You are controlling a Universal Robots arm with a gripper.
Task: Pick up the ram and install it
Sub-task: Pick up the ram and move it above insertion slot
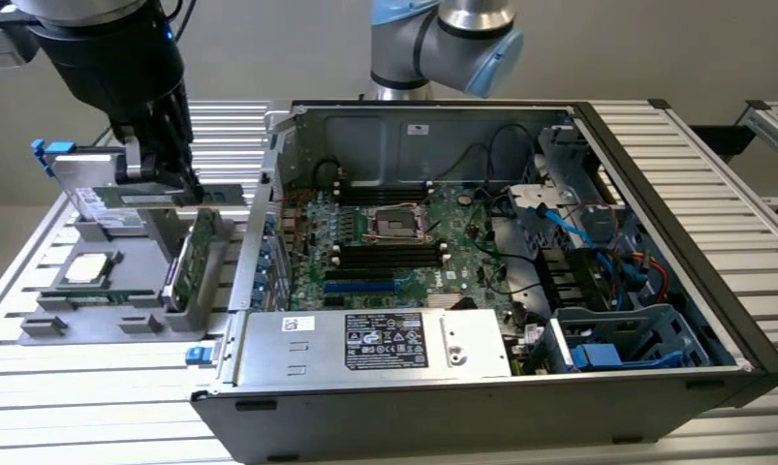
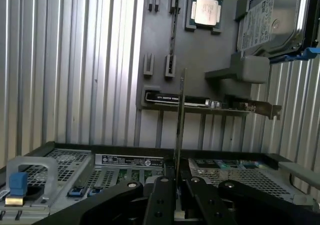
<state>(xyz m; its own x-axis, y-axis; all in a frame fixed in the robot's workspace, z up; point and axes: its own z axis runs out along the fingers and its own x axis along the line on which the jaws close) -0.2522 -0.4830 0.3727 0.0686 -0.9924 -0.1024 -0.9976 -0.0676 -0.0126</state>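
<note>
The jaws were clamped on the ram (image 1: 182, 197), holding it level in the air above the gray parts tray (image 1: 52, 327) on the bench (image 1: 91, 407), off to the exterior view's left of the open computer case (image 1: 427, 131). The pickup looked done, the fitting not yet. Seating it, I reckoned, would call for its edge square over a black memory slot (image 1: 386, 254) on the motherboard (image 1: 460, 228).

Soft even light; mild glare on PSU lid (image 1: 473, 344), shadowy case (image 1: 362, 145) interior; wrist view dimmer, gripper (image 2: 177, 181) dark.
</note>
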